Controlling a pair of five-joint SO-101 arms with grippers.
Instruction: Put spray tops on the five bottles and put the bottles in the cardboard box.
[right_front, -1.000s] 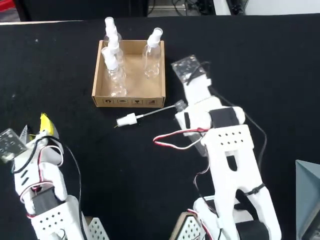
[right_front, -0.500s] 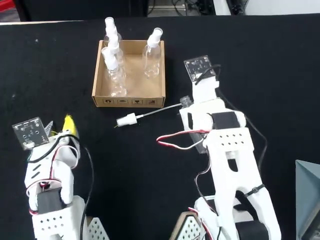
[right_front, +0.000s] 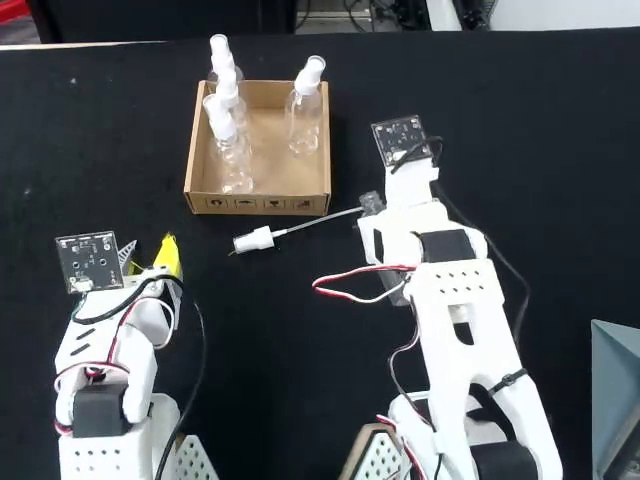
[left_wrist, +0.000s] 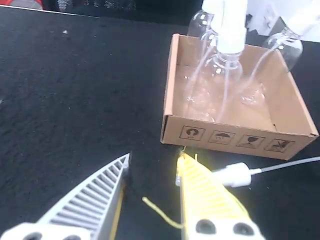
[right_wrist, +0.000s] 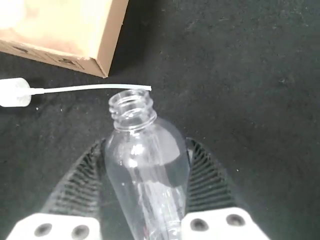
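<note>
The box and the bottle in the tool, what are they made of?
The box looks like brown cardboard: dull, flat walls with printed marks. The bottle is see-through and shiny with a threaded neck, probably clear plastic, though glass cannot be ruled out.

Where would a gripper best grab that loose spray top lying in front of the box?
By its chunky white head, coming down from above and pinching across its sides. The thin tube looks too slender and bendy to hold, and it probably has to be free to slide into the bottle. The partly open left gripper is nearest.
</note>
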